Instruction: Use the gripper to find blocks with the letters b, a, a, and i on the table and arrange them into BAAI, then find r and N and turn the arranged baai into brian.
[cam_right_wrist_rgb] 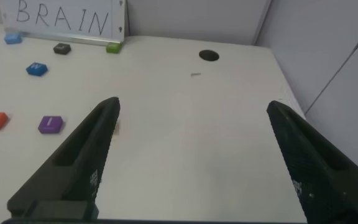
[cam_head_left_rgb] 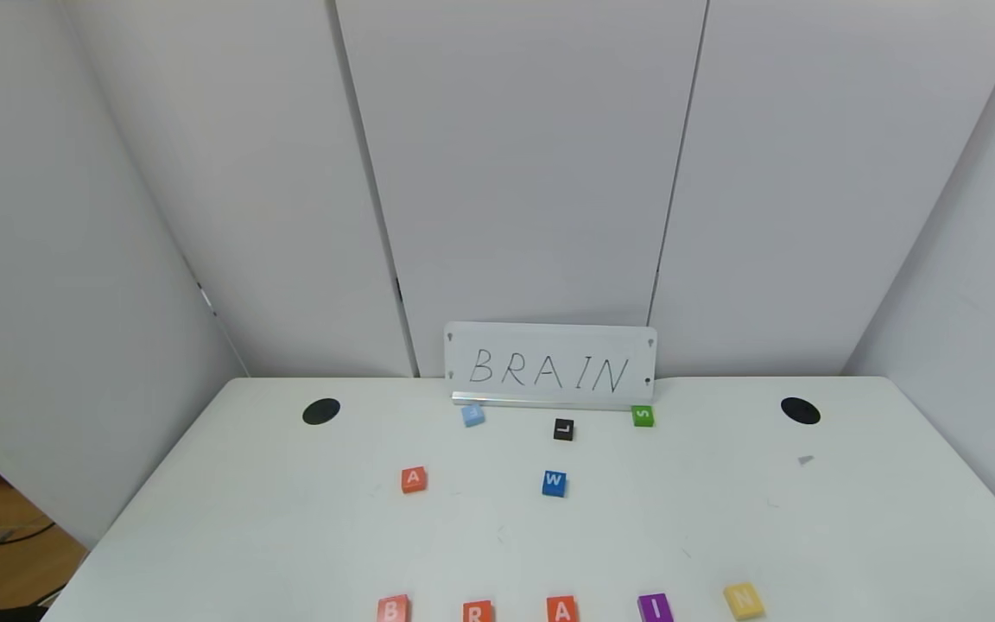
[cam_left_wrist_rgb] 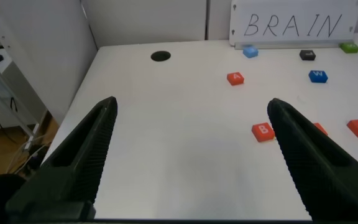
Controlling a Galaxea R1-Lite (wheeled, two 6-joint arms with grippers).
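On the table [cam_head_left_rgb: 290, 536], along its near edge, a row reads orange-red B [cam_head_left_rgb: 392, 609], r [cam_head_left_rgb: 478, 612], orange-red A [cam_head_left_rgb: 561, 609], purple I [cam_head_left_rgb: 655, 607] and yellow N [cam_head_left_rgb: 744, 600]. A second orange-red A [cam_head_left_rgb: 414, 479] lies alone farther back on the left. Neither gripper shows in the head view. My left gripper [cam_left_wrist_rgb: 192, 106] is open and empty above bare table, left of B [cam_left_wrist_rgb: 263, 131]; its finger half hides r [cam_left_wrist_rgb: 319, 129]. My right gripper [cam_right_wrist_rgb: 192, 107] is open and empty, right of I [cam_right_wrist_rgb: 50, 124]; N [cam_right_wrist_rgb: 115, 126] peeks out beside its finger.
A white sign reading BRAIN [cam_head_left_rgb: 551, 367] stands at the table's back edge. Before it lie a light blue tile [cam_head_left_rgb: 472, 415], a black L tile [cam_head_left_rgb: 563, 429], a green S tile [cam_head_left_rgb: 643, 415] and a blue W tile [cam_head_left_rgb: 554, 483]. Two black holes [cam_head_left_rgb: 321, 411] [cam_head_left_rgb: 800, 410] sit near the back corners.
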